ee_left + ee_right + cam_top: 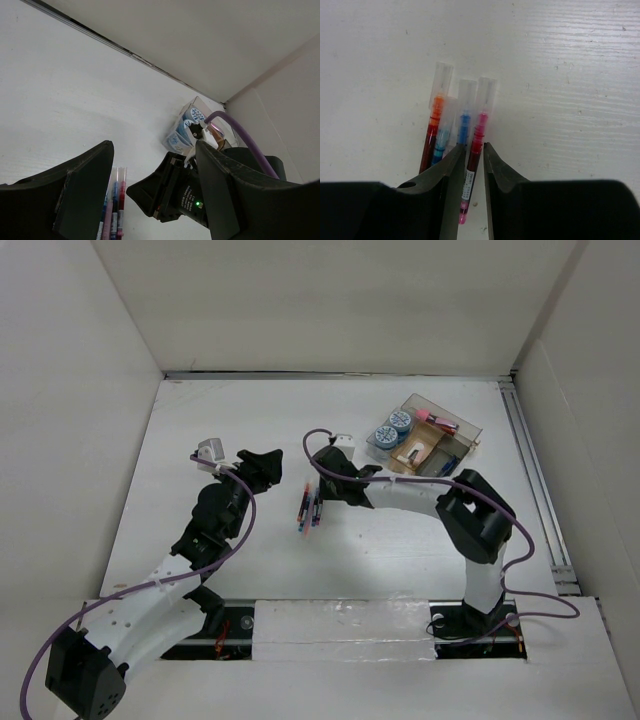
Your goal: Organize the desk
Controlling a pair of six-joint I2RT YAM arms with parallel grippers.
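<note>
The desk [250, 430] fills the middle of the top view. At its centre, the right gripper [474, 149] is closed around a pink pen [480, 127] lying beside other pens [436, 117]. Further left in that view, the left gripper [154, 150] hangs wide open, holding nothing.

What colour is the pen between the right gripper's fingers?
The pen is pink, clear-capped; best seen in the right wrist view.

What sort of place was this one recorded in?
Probably a lab robot cell staged as a desk: a white tabletop boxed in by pale panels, two robot arms bolted at its edge, pens and a clear compartmented tray.
</note>
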